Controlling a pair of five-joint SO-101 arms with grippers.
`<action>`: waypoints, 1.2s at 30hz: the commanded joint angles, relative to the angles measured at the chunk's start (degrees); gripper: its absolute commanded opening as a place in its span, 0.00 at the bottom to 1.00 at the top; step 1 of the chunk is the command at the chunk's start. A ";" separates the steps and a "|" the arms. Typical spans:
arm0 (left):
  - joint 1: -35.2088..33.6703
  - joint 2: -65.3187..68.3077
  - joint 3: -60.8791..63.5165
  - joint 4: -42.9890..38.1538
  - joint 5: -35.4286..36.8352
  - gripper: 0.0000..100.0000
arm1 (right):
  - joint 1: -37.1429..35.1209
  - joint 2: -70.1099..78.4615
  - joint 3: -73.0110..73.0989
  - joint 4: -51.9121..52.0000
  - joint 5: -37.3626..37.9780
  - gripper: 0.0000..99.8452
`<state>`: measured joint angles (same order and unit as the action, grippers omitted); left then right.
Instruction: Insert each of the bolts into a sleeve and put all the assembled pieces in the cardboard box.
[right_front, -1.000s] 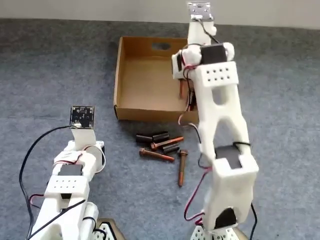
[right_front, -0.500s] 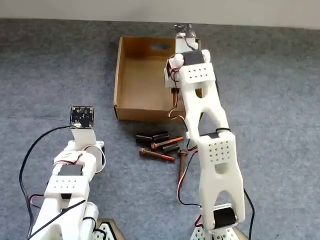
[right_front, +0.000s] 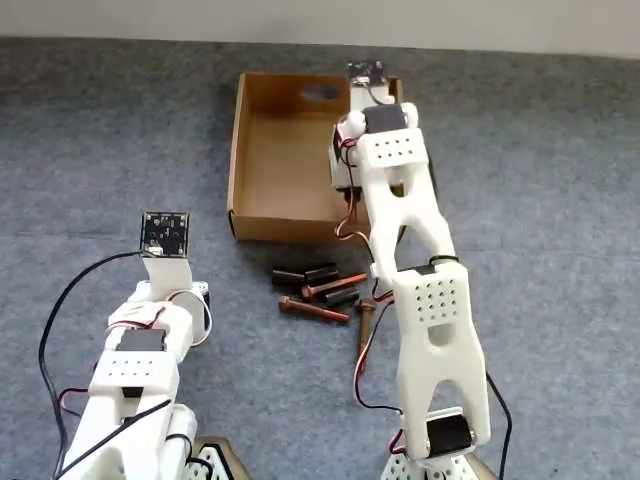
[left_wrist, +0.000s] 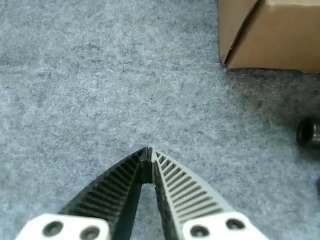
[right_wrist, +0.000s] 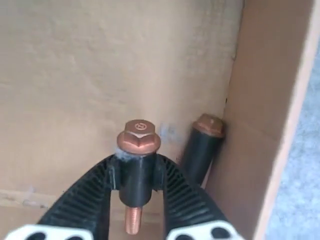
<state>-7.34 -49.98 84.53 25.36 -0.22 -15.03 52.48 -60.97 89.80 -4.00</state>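
Inside the cardboard box (right_wrist: 75, 60), my right gripper (right_wrist: 137, 163) is shut on an assembled piece (right_wrist: 136, 172), a black sleeve with a copper bolt head above it and the bolt tip below. A second assembled piece (right_wrist: 202, 150) leans against the box wall beside it. From above, the right arm (right_front: 390, 170) stretches over the box (right_front: 280, 150) near its right wall. Loose black sleeves (right_front: 305, 275) and copper bolts (right_front: 313, 309) lie on the carpet in front of the box. My left gripper (left_wrist: 149, 156) is shut on nothing, low over the carpet.
Grey carpet covers the table. A corner of the box (left_wrist: 270, 35) and one black sleeve (left_wrist: 307, 131) appear ahead of the left gripper. The left arm (right_front: 150, 330) stays at the near left, with open carpet around it.
The right arm has swung left and stretched out lower over the box with the piece in its gripper. The left arm and the loose parts have not moved.
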 joint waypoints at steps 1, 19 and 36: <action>0.75 -0.40 -0.22 -0.88 -0.26 0.02 | 0.31 -1.01 -2.68 1.10 0.00 0.01; 0.75 -0.40 -0.22 -0.88 -0.26 0.02 | 1.36 7.34 -6.20 0.13 0.00 0.01; 0.75 -0.40 -0.22 -0.88 -0.26 0.02 | 1.36 6.99 -24.84 8.22 0.18 0.23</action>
<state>-7.34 -49.98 84.53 25.36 -0.22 -14.33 60.84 -76.44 94.90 -4.18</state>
